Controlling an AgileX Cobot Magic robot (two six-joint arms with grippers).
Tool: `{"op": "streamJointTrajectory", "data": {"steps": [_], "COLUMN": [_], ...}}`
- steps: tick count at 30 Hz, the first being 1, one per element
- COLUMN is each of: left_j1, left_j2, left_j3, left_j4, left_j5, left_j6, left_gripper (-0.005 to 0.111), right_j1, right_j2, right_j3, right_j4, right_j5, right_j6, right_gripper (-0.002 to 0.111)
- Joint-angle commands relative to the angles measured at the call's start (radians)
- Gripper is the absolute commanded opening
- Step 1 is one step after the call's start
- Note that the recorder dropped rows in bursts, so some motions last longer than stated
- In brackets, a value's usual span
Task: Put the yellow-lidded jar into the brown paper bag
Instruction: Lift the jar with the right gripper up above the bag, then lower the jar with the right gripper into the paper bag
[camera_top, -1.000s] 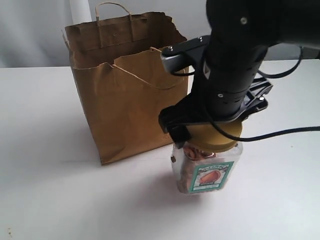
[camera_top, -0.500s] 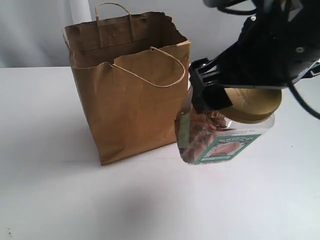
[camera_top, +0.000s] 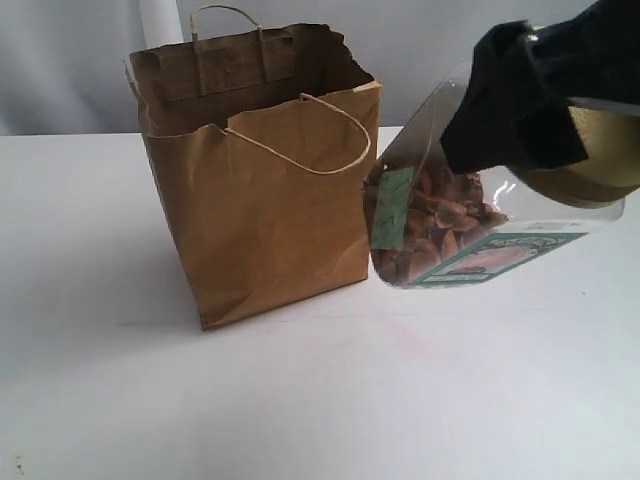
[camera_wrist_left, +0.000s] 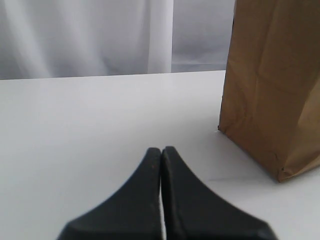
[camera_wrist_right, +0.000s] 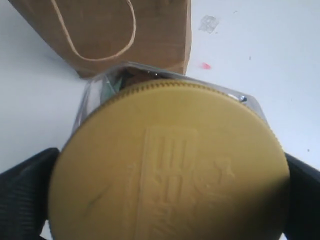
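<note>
Though hanging clear of the surface (camera_top: 300, 400) in exterior view, yellow-lidded jar (camera_top: 450, 225) tipped steeply at right of frame. Lid (camera_top: 590, 165) toward right edge, base just beside lower right side of brown paper bag (camera_top: 260, 200); touching or not, cannot tell. Not over the opening yet. Held at the lid end by right fingers (camera_top: 510, 100), black, upper right. Nuts (camera_top: 430, 215) slumped toward the low end. Judged fairly heavy for its size, rigid, clear walls smooth and probably slippery. Ribbed lid rim the better place to take hold, across its full width. Probably not fragile, but liable to swing or slip under a lid-only hold. Bag thin, creased, ragged at the top, mouth open at upper left; likely to buckle or tip if bumped.

Left wrist view: left fingers (camera_wrist_left: 150, 200) pressed together at bottom centre, nothing between them, over bare surface. Bag wall at right edge, well apart.

Right wrist view: lid filling most of frame, one finger at lower left, one at lower right, spread to lid width and clamping the rim. Clear jar shoulder just above lid; bag and cord handle (camera_wrist_right: 100, 59) at top left.
</note>
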Motion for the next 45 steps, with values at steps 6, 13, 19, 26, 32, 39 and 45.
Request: {"op": "streamJointTrajectory", "data": {"steps": [6,13,19,26,32,39,45], "left_j1": [-0.003,-0.003,-0.003,-0.003,-0.003,-0.003,-0.003], "left_j2": [0.003,0.003,0.003,0.003,0.003,0.003,0.003], "left_j3": [-0.002,-0.002,-0.002,-0.002,-0.002,-0.002,-0.002], "left_j4": [-0.004,-0.004,-0.004,-0.004,-0.004,-0.004,-0.004], "left_j5": [-0.01,-0.01,-0.01,-0.01,-0.01,-0.01,-0.01], "left_j6": [-0.004,-0.004,-0.004,-0.004,-0.004,-0.004,-0.004], "left_gripper": [0.001,0.001,0.001,0.001,0.001,0.001,0.001], "right_j1": [0.004,0.004,0.004,0.004,0.004,0.004,0.004], "right_j2": [-0.013,0.161,0.453,0.697,0.715,0.716,0.806], "right_j3": [-0.174,-0.382,-0.608,-0.794,-0.796,-0.796,-0.796], "right_j4": [-0.006,-0.087,-0.103,-0.07,-0.068,-0.036,-0.032], "right_j5": [-0.019,-0.315,-0.38,-0.363,-0.306,-0.116,-0.104], "right_j6": [-0.045,-0.101,-0.135,-0.211,-0.245,-0.245,-0.243], "right_gripper": [0.0,0.0,0.0,0.0,0.0,0.0,0.0]}}
